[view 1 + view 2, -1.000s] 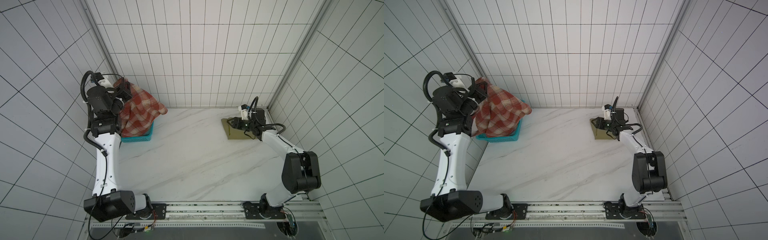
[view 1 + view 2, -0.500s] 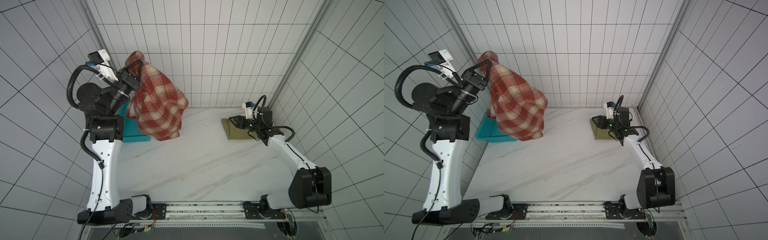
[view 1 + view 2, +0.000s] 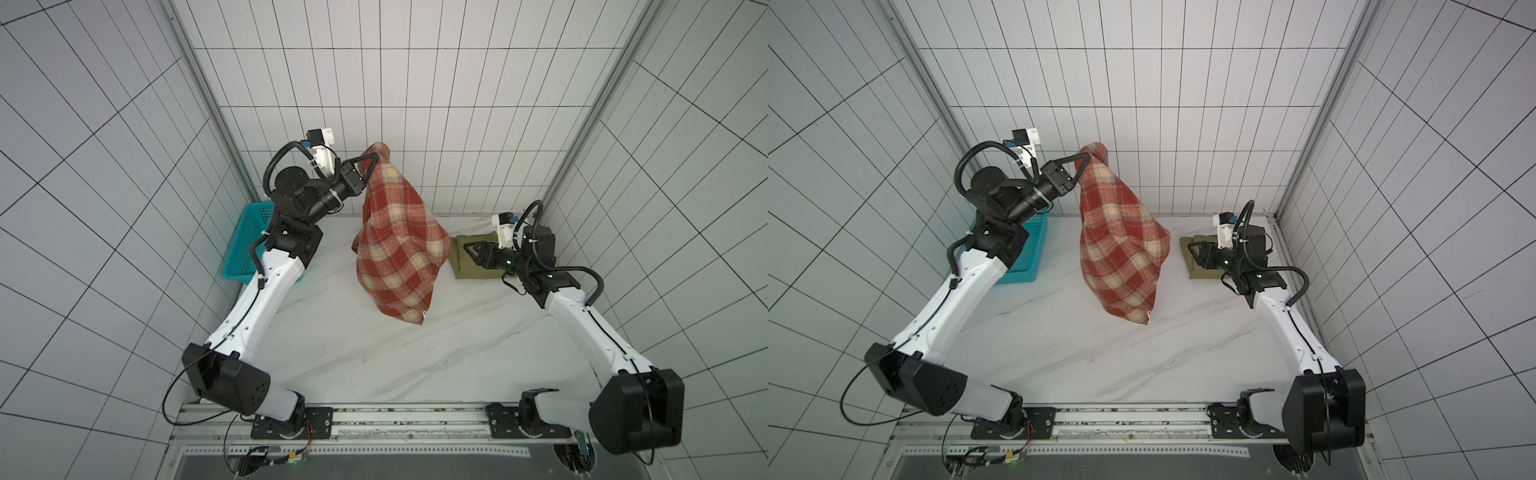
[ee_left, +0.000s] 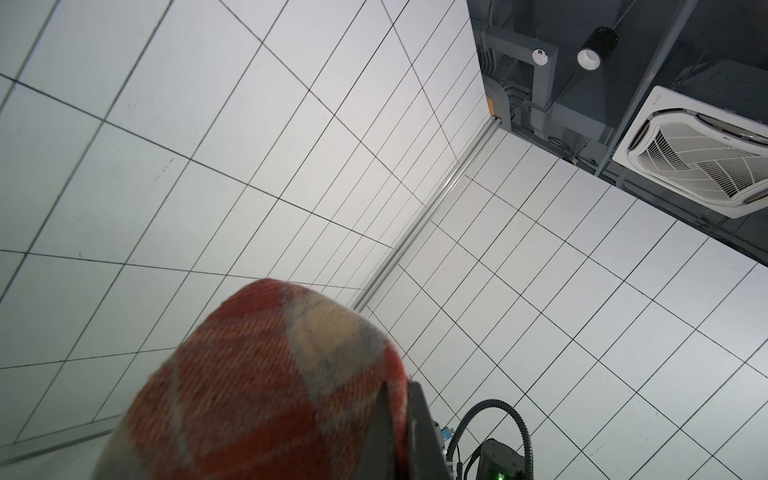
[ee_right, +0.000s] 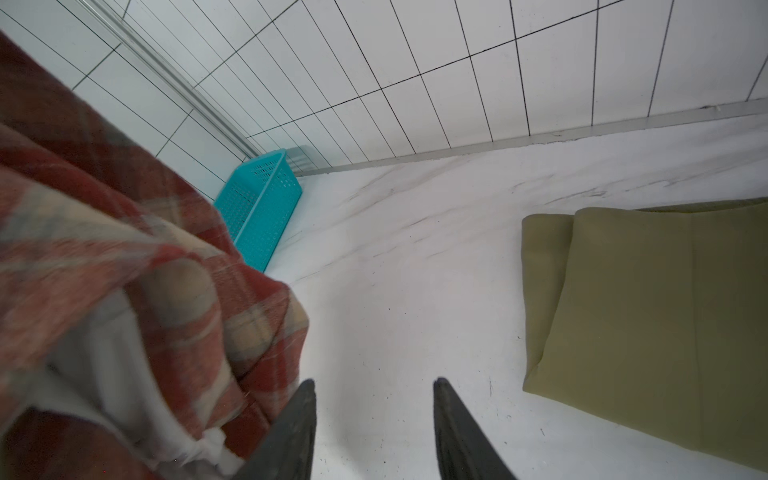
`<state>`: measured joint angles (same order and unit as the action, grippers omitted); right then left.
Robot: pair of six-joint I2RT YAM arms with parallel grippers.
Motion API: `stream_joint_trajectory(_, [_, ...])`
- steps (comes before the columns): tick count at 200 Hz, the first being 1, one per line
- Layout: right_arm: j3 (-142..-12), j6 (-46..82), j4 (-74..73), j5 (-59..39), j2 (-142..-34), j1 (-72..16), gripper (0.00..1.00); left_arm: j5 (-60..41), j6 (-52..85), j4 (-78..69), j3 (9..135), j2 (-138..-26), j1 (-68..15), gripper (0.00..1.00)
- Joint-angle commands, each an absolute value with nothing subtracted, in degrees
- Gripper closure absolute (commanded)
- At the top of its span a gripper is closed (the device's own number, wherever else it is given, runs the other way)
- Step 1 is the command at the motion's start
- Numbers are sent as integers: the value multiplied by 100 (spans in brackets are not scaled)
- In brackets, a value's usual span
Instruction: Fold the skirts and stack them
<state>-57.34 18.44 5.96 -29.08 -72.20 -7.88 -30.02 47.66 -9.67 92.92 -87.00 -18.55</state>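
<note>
We judge the second fold is just beginning. At the left stands the teal perforated plastic basket (image 3: 245,241). Our left gripper (image 3: 372,159) is clamped tight on a top edge of the thick red-and-cream plaid skirt (image 3: 395,249), which hangs bunched over the middle of the white marbled table (image 3: 374,353). Next it wants lowering and spreading flat. To the right lies the smooth olive-khaki skirt (image 3: 459,259), already folded. Just beside it, our right gripper (image 5: 374,419) hovers half open, holding nothing.

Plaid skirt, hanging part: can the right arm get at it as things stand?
Probably yes: the right gripper stands open and empty right beside the plaid skirt, nothing between them; the left gripper holds its top up.
</note>
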Motion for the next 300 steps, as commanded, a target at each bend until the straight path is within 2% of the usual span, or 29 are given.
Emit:
stream_joint_trajectory(1, [-5581,1644,918,-2711,-7111,-829,54,-2942,5017,-1908,9607,-8694,-1966,100])
stream_joint_trajectory(32, [-5525,1606,875,-2960,-7080,-879,53,-2831,4962,-2115,8503,-8200,-1971,100])
stream_joint_trajectory(82, [-5059,1589,791,-2710,-7195,-1280,53,-2358,4812,-1524,5000,-6793,-2026,100])
stream_joint_trajectory(131, [-4573,1686,446,-2433,-7742,-1839,54,-1879,4982,-941,2868,-6112,-2924,98])
stream_joint_trajectory(138, [-4564,1670,393,-2394,-7872,-1921,54,-1827,5024,-811,2762,-6000,-3019,81])
stream_joint_trajectory(143, [-4555,1677,312,-2361,-7954,-1984,54,-1795,5035,-641,2732,-5908,-3051,73])
stream_joint_trajectory(164, [-4624,1738,132,-2300,-8357,-2256,53,-1681,4745,531,2872,-5381,-3039,55])
stream_joint_trajectory(180, [-4724,1766,-6,-2179,-8656,-2439,51,-1225,4466,1434,3093,-4958,-3032,52])
stream_joint_trajectory(190, [-4814,1767,-64,-2118,-8873,-2509,50,-1051,4324,1784,3184,-4788,-2945,47])
stream_joint_trajectory(211, [-5079,1753,-125,-2130,-9275,-2588,49,-1287,4221,1844,3198,-4837,-2551,46])
stream_joint_trajectory(246, [-5492,1758,-303,-2227,-9785,-2640,49,-1694,4345,837,3153,-5795,-2138,43])
stream_joint_trajectory(256, [-5598,1762,-338,-2274,-9909,-2650,49,-1756,4318,700,3296,-6176,-2081,39])
stream_joint_trajectory(300, [-5860,1789,-361,-2239,-9994,-2672,49,-2531,4332,216,3966,-7507,-2056,36])
